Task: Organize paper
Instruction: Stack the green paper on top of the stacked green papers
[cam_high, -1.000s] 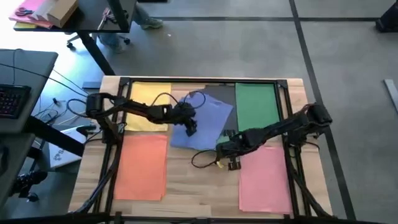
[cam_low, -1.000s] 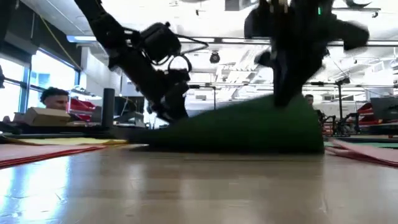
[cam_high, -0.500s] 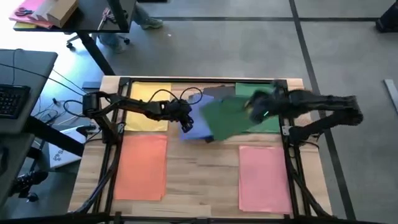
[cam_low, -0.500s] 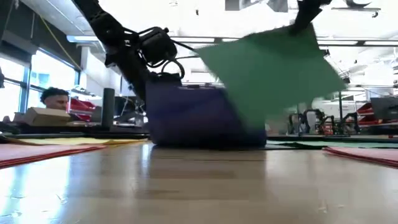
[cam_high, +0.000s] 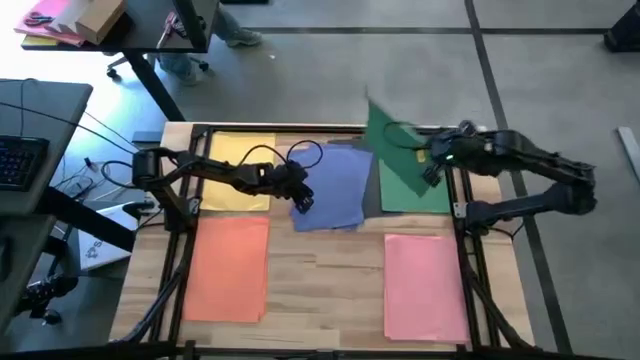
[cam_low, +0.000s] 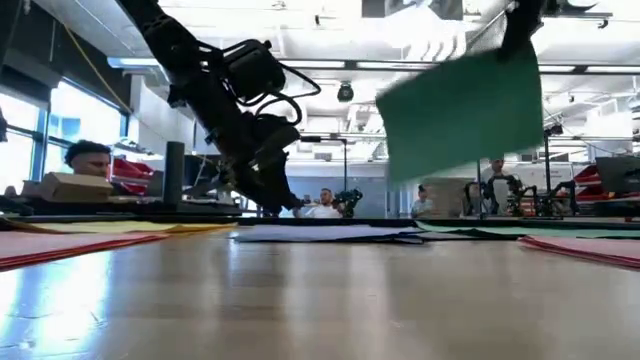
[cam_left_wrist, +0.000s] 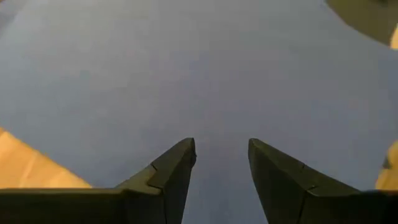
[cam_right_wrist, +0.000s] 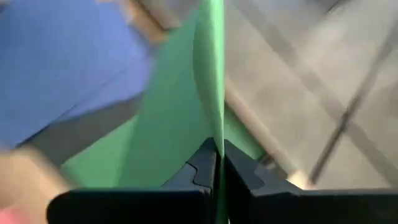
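My right gripper (cam_high: 432, 168) is shut on a green sheet (cam_low: 460, 115) of paper, held in the air over the table's far right. Beneath it a green pile (cam_high: 405, 188) lies flat. My left gripper (cam_left_wrist: 221, 155) stands open at the left part of a blue sheet (cam_high: 335, 185), which lies flat at the table's far middle. Whether its fingertips touch the sheet, I cannot tell. A dark grey sheet (cam_high: 371, 203) shows under the blue one's right edge. My right gripper pinches the green sheet's edge (cam_right_wrist: 217, 146) between its two fingers, near a corner (cam_low: 522, 52). The sheet is seen edge-on in the wrist view. It hangs below the gripper, a little curved, clear of the table and of the other sheets.
Yellow paper (cam_high: 238, 168) lies at the far left, orange paper (cam_high: 230, 268) at the near left, pink paper (cam_high: 425, 288) at the near right. Bare wood (cam_high: 325, 280) shows between orange and pink. A dark frame (cam_high: 300, 128) runs along the table's far edge.
My right gripper has gone from the table's centre up and toward the far right, carrying the green sheet. The sheet first lay humped on the table and now hangs clear. The blue sheet bulged up as the green one left, then settled flat.
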